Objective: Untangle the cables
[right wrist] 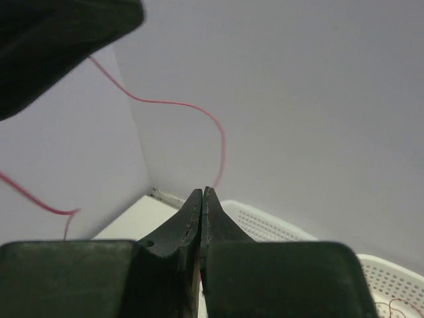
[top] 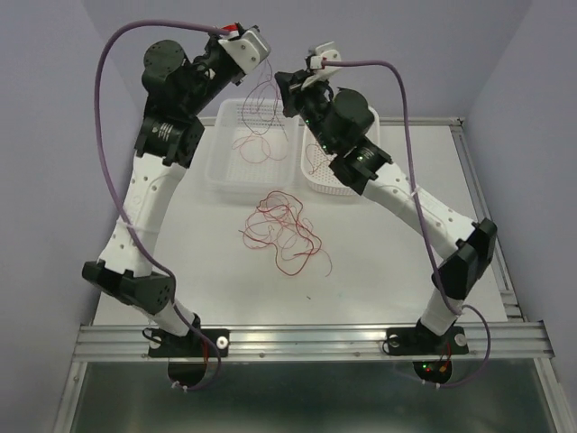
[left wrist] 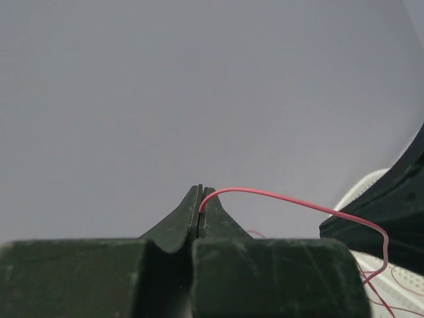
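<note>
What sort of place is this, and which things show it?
Probably a robotics lab workcell: two arms bolted to a metal rail, plain walls enclosing a white table, and tangled red wires.

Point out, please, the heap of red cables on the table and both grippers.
Red cables [top: 281,219]: top external view, middle of the tangled heap on the table.
Left gripper [left wrist: 202,189]: left wrist view, between its closed fingertips, where a cable emerges.
Right gripper [right wrist: 203,191]: right wrist view, between its closed fingertips.

- Two arms: left arm [top: 149,194], right arm [top: 424,212].
- Two end effectors: left end effector [left wrist: 201,192], right end effector [right wrist: 202,193].
- Two trays: clear tray [top: 236,185], perforated tray [top: 315,169].
- Red cables [top: 284,230]: several, tangled, exact count unclear.
- One bench [top: 379,271].
</note>
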You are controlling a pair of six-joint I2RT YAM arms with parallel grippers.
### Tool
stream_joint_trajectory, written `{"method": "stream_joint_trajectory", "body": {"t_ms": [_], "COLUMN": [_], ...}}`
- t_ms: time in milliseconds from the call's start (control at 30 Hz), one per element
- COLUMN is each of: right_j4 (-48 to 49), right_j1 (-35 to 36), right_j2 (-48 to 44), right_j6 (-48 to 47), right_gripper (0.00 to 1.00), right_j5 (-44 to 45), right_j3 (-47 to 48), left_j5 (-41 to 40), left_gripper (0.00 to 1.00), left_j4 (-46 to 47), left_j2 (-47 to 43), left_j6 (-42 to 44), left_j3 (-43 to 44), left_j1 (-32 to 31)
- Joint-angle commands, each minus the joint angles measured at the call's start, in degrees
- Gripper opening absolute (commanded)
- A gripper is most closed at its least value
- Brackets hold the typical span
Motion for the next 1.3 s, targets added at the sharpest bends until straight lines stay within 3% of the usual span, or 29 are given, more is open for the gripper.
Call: {"method": "stream_joint_trajectory", "body": {"t_ms": [0, 167, 433, 700, 800, 833, 867, 900, 1033, 1267], "right_j4": [3.1, 1.6, 1.7, 1.6, 1.7, 1.8, 1.9, 1.9, 1.9, 1.3], "right_j1": [0.2, -1.3, -6.5, -8.7, -9.0, -9.0, -9.1, -9.2, -9.1, -9.1], "right_j2": [6.1, 13.5, 25.6, 37.1, 38.1, 38.4, 38.5, 38.6, 36.5, 26.4], "right_j6": [-1.3, 0.9, 9.7, 13.3, 13.5, 13.9, 14.0, 13.9, 13.2, 11.7], "right_gripper": [0.01, 0.01, 0.00, 0.00, 0.14, 0.29, 0.33, 0.36, 0.48, 0.49], "right_j5": [1.5, 0.4, -7.1, -8.1, -7.6, -7.5, -7.9, -8.3, -8.5, -5.7], "right_j3": [5.9, 9.8, 14.8, 19.8, 19.2, 18.9, 18.7, 18.6, 18.8, 11.3], "left_j5": [3.2, 7.1, 9.2, 8.8, 7.2, 7.0, 6.9, 6.9, 6.4, 3.0], "left_gripper": [0.00, 0.00, 0.00, 0.00, 0.01, 0.07, 0.11, 0.23, 0.54, 0.63], "left_j4": [2.8, 4.5, 10.6, 7.9, 6.1, 6.0, 5.6, 5.8, 6.5, 1.6], "left_j2": [4.8, 12.3, 22.1, 32.9, 34.7, 35.0, 34.9, 34.2, 31.5, 24.1], "left_j6": [-3.4, -9.5, -11.4, -11.2, -10.4, -10.2, -9.4, -8.9, -8.9, -5.9], "left_j3": [1.8, 1.9, -4.7, -0.5, -0.1, -0.2, -0.9, -1.9, -2.9, -4.0], "left_j1": [3.7, 7.8, 10.2, 11.1, 11.1, 11.1, 11.1, 11.2, 11.1, 11.1]}}
